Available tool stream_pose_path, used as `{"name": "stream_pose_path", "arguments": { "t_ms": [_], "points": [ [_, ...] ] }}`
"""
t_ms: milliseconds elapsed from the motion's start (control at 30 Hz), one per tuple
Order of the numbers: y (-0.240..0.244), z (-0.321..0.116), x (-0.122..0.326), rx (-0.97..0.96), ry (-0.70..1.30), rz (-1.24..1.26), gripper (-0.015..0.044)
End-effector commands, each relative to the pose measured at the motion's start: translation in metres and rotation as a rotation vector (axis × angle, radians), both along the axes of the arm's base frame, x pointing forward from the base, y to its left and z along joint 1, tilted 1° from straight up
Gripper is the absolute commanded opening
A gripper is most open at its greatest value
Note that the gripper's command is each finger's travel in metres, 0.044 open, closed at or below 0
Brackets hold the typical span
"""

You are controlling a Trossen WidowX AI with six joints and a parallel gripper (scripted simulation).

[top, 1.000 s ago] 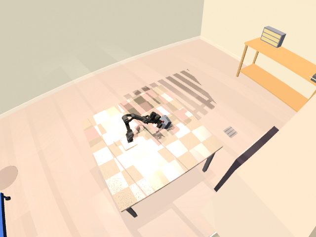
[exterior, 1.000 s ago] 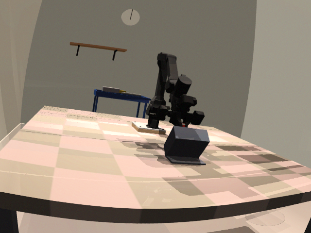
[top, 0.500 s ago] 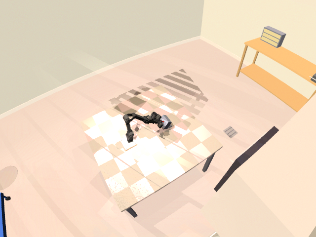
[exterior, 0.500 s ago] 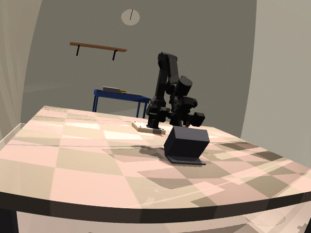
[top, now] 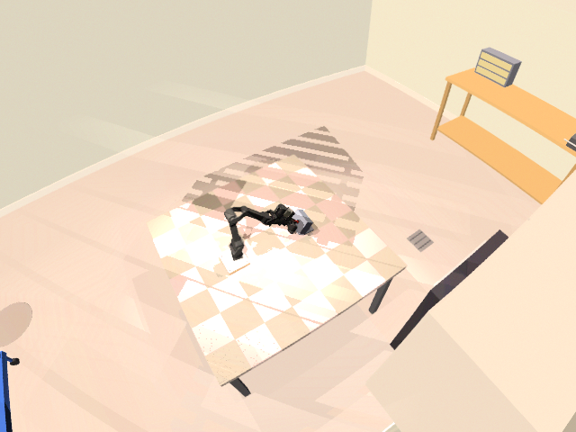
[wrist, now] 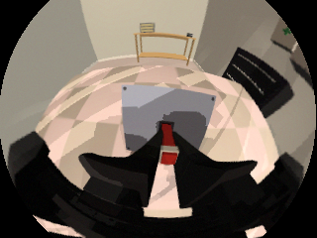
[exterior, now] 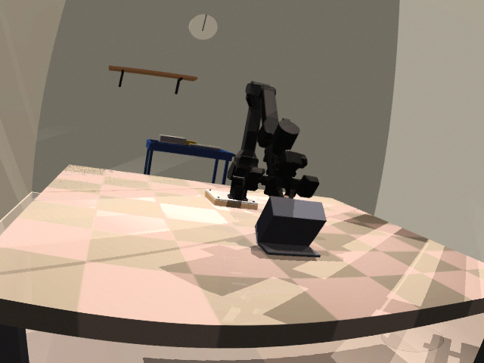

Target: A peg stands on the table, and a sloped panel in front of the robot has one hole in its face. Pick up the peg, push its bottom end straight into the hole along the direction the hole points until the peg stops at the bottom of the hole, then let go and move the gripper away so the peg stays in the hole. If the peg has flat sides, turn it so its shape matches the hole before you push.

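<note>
The sloped panel is grey, with screws at its corners; its face is towards the arm, and the exterior view shows only its back. Its dark square hole is in the middle of the face. My gripper is shut on the red peg, which has a pale band near its near end. The peg points at the panel, and its far end is in the mouth of the hole. How deep it sits is hard to judge from this end-on view. The fingertips are close in front of the panel face.
The checkered table bears the panel and the arm's base plate. An orange shelf table and a blue table stand away from it. A black piece of furniture is off to the right in the wrist view.
</note>
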State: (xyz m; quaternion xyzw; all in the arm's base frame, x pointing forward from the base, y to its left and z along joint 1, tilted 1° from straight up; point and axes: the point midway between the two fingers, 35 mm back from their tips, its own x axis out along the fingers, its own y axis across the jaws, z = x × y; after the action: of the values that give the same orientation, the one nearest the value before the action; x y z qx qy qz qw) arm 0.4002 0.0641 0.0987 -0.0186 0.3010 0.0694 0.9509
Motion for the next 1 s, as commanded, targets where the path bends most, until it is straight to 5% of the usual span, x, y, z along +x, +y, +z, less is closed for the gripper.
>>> {"name": "stream_pose_path", "arguments": {
  "t_ms": [0,433,967],
  "points": [
    [0.000,0.000,0.000,0.000,0.000,0.000,0.0105],
    [0.000,0.002,-0.002,0.000,0.000,0.000,0.0440],
    [-0.002,0.014,-0.014,0.000,0.001,0.000,0.0440]
  ]
}}
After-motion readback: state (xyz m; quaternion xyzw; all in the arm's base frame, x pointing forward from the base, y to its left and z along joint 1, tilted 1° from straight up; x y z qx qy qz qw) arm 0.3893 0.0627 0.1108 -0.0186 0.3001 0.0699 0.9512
